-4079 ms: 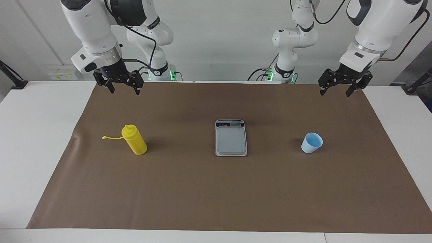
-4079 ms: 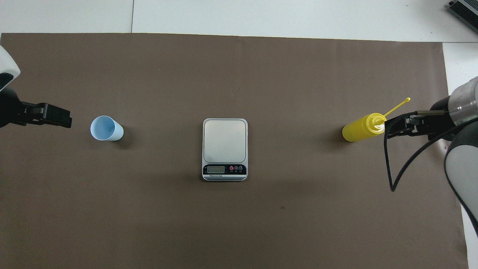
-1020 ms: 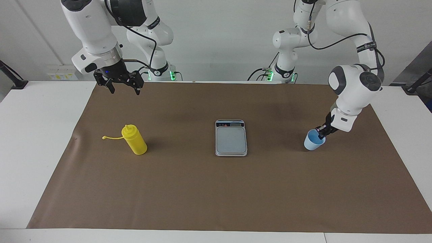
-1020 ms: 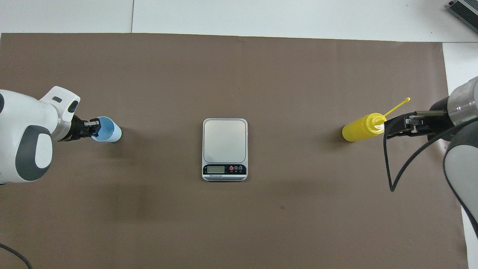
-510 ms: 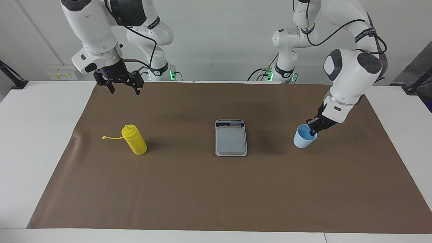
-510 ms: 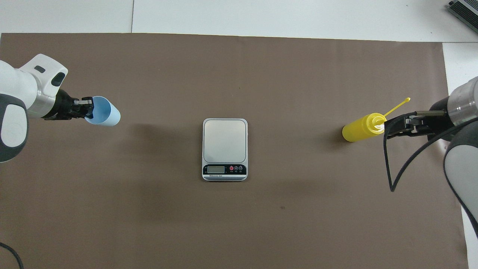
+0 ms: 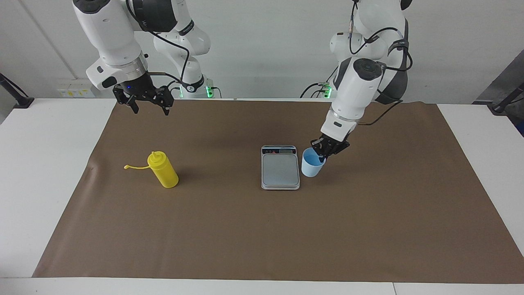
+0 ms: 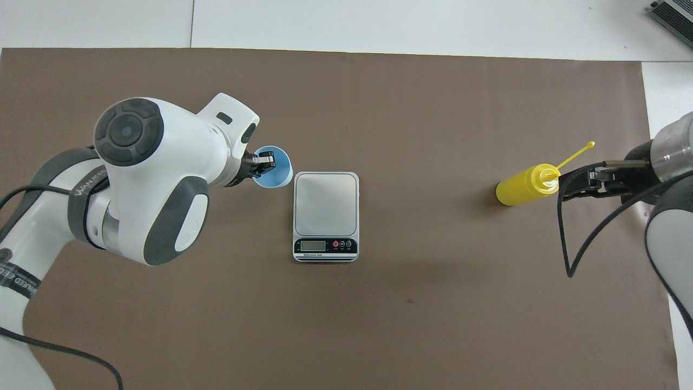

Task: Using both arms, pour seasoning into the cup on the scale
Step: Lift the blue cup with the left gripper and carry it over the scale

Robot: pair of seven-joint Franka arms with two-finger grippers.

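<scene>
My left gripper [image 7: 322, 155] [image 8: 263, 163] is shut on the rim of the light blue cup [image 7: 312, 164] [image 8: 275, 175] and holds it in the air just beside the scale [image 7: 280, 169] [image 8: 326, 208], at the scale's edge toward the left arm's end. The scale lies flat mid-table, its plate bare. The yellow seasoning bottle [image 7: 163, 169] [image 8: 524, 185] stands upright toward the right arm's end, its cap strap sticking out. My right gripper [image 7: 144, 101] [image 8: 582, 182] is open and hangs high in the air above the mat toward the right arm's end, waiting.
A brown mat [image 7: 262, 229] covers most of the white table [image 7: 41, 164]. A grey device corner [image 8: 674, 16] shows at the table's farthest corner toward the right arm's end.
My left arm has carried the cup from the left arm's end of the mat across to the scale's edge. The right arm has not moved.
</scene>
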